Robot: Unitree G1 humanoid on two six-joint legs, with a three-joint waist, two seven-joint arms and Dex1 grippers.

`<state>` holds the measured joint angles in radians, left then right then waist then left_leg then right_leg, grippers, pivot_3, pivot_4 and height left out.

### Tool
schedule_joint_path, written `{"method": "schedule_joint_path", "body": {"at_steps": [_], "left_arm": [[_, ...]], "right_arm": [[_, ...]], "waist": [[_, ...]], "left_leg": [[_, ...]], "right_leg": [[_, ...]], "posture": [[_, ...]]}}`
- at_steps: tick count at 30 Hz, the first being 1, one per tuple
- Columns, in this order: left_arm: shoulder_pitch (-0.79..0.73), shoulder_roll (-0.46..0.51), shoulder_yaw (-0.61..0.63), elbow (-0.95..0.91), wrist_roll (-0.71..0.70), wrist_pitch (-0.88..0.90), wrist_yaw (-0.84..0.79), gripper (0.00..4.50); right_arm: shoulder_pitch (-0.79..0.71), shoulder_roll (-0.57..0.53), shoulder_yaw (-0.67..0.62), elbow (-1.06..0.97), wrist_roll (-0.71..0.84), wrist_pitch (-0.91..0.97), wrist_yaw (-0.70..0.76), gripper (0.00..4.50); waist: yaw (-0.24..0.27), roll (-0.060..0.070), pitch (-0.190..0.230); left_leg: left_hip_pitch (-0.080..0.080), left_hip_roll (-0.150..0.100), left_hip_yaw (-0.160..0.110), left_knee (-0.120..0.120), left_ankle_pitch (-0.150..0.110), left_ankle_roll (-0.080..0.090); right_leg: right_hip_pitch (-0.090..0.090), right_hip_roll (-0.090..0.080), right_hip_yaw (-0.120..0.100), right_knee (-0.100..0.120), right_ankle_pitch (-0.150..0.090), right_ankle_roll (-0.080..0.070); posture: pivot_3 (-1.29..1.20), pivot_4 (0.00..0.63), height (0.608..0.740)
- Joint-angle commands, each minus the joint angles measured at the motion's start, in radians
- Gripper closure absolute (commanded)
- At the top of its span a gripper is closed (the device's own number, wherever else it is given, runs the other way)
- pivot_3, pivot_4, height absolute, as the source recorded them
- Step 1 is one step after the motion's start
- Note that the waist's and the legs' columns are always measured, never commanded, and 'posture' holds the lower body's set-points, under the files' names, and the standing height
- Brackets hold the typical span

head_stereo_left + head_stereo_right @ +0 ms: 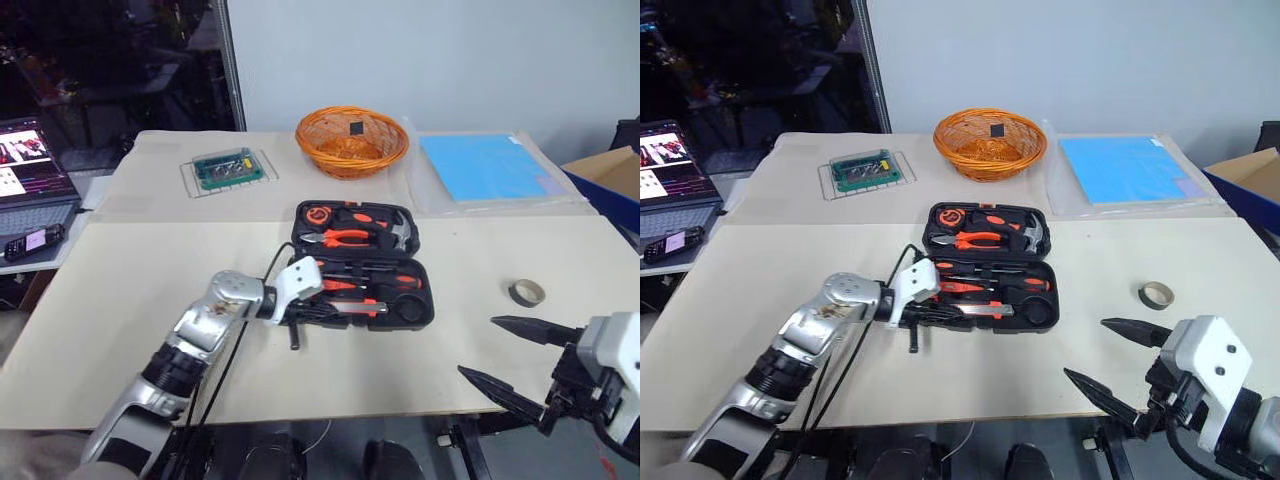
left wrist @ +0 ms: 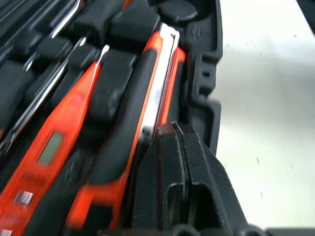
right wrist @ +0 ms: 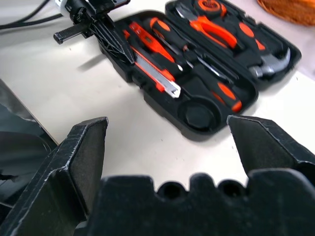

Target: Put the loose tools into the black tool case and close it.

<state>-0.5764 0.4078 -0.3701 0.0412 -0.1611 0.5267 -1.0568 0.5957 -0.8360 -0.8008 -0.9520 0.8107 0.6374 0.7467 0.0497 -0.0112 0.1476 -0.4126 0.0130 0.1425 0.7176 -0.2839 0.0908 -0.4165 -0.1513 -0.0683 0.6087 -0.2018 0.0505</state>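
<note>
The black tool case lies open in the middle of the table. Its far half holds pliers, a hammer and a tape measure. In the near half lie a screwdriver, the slim orange tester screwdriver and the flat utility knife. My left gripper is shut with nothing between its fingers. Its tips rest at the case's near left corner, right beside the knife. My right gripper hangs open at the table's near right edge, apart from the case.
An orange wicker basket, a green bit box on a wire tray and a blue sheet stand at the back. A tape roll lies right of the case. A laptop and a phone sit far left.
</note>
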Motion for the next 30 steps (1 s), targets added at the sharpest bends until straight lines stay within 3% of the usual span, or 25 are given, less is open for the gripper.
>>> {"method": "schedule_joint_path", "body": {"at_steps": [1, 4, 5, 17, 25, 30], "left_arm": [[0.007, -0.054, 0.069, -0.003, -0.116, 0.045, -0.020, 4.47], [-0.028, -0.089, 0.196, -0.035, -0.252, 0.173, -0.001, 4.47], [-0.033, -0.082, 0.199, -0.030, -0.240, 0.165, 0.012, 4.47], [0.011, -0.019, -0.031, 0.016, 0.002, 0.131, 0.135, 4.47], [0.001, -0.068, -0.031, 0.040, 0.010, 0.113, 0.154, 4.47], [0.026, -0.050, -0.013, 0.019, 0.003, 0.020, 0.106, 4.47]], "right_arm": [[0.001, -0.004, -0.062, -0.015, 0.057, 0.028, -0.013, 0.00], [0.001, 0.002, -0.071, -0.023, 0.082, 0.027, -0.016, 0.00], [-0.005, 0.002, -0.061, -0.026, 0.086, 0.027, -0.024, 0.00], [-0.041, -0.031, -0.023, -0.023, 0.102, 0.060, -0.073, 0.00], [-0.076, -0.047, -0.030, -0.004, 0.115, 0.153, -0.208, 0.00], [-0.141, -0.079, 0.026, 0.047, 0.109, 0.256, -0.320, 0.00]], "waist": [[-0.004, 0.001, -0.001], [-0.010, 0.000, 0.000], [-0.011, 0.000, 0.000], [-0.010, 0.000, -0.001], [-0.002, -0.002, -0.005], [-0.004, -0.002, -0.005]], "left_leg": [[0.000, 0.000, 0.000, 0.000, 0.000, 0.000], [-0.004, 0.000, 0.000, 0.000, 0.006, 0.008], [-0.004, 0.000, 0.000, 0.000, 0.006, 0.008], [-0.004, 0.000, 0.000, -0.002, 0.005, 0.009], [-0.002, 0.000, 0.000, -0.001, 0.003, 0.006], [-0.002, 0.000, 0.000, -0.002, 0.003, 0.007]], "right_leg": [[0.000, 0.000, 0.000, 0.000, 0.000, 0.000], [-0.003, 0.001, 0.001, 0.002, 0.001, 0.002], [-0.004, 0.001, 0.001, 0.002, 0.002, 0.004], [-0.004, 0.003, 0.001, -0.001, 0.001, 0.001], [-0.002, 0.001, 0.001, -0.002, 0.000, -0.001], [-0.003, 0.001, 0.001, -0.002, -0.001, -0.001]], "posture": [[0.00, 0.150, 0.740], [0.00, 0.150, 0.740], [0.00, 0.150, 0.740], [0.00, 0.150, 0.740], [0.00, 0.150, 0.740], [0.00, 0.150, 0.740]]}}
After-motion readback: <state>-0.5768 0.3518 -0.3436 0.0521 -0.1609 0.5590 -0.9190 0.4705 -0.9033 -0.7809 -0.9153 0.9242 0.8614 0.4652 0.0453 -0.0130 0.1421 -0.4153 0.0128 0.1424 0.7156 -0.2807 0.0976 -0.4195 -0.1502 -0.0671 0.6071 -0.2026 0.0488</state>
